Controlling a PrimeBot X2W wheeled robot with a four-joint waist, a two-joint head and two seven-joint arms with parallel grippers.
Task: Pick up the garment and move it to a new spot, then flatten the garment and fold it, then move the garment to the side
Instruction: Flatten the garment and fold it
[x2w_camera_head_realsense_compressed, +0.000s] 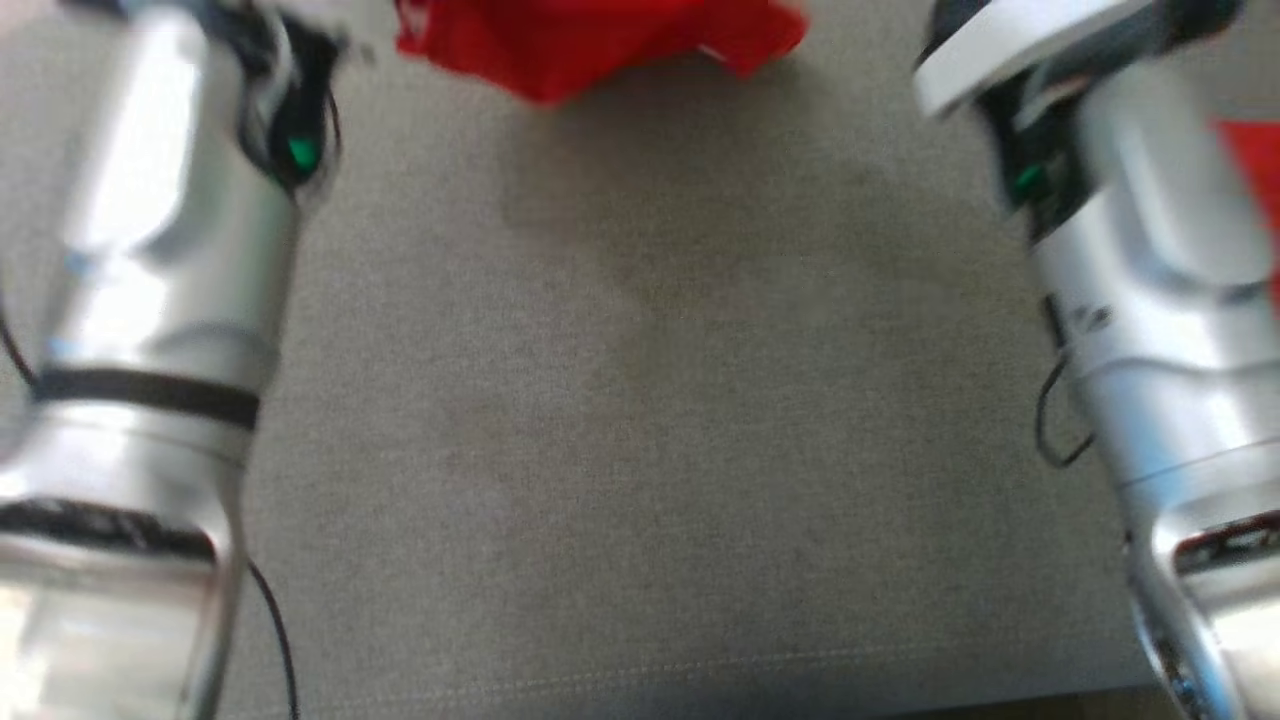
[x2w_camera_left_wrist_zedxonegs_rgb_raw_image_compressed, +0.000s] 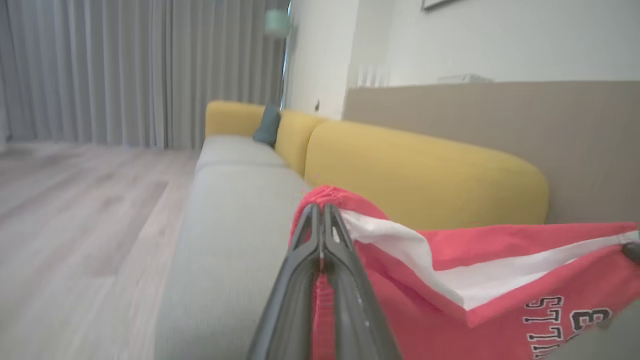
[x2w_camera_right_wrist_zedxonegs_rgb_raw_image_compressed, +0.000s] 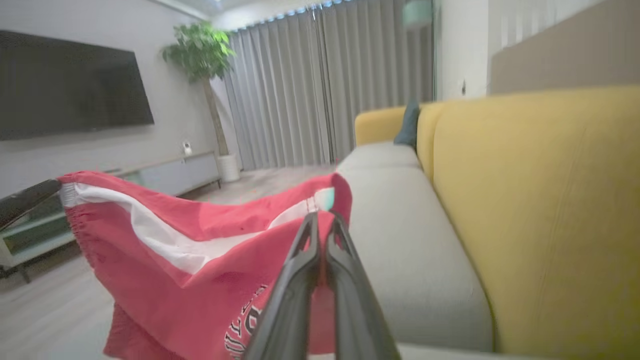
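Seen from the head, the left forearm and right forearm stand on either side of the grey sofa seat. The red garment is bunched at the top edge between them. Looking along the left wrist, the left gripper is clenched, its two dark fingers pressed together on the gathered red waistband, with cloth pinched between them and poking just past the tips. From that grip the garment runs off to this view's right, a white band along its edge and black-and-white lettering lower down. It ends at the dark tip of the right gripper at the frame's edge, with the yellow back cushions behind. Looking along the right wrist, the right gripper is likewise clamped tight on the garment's other corner, right by the white band. The cloth sags in a red pouch to this view's left, reaching the left gripper's dark finger at that edge. It hangs slung between the two grips, above the sofa seat.
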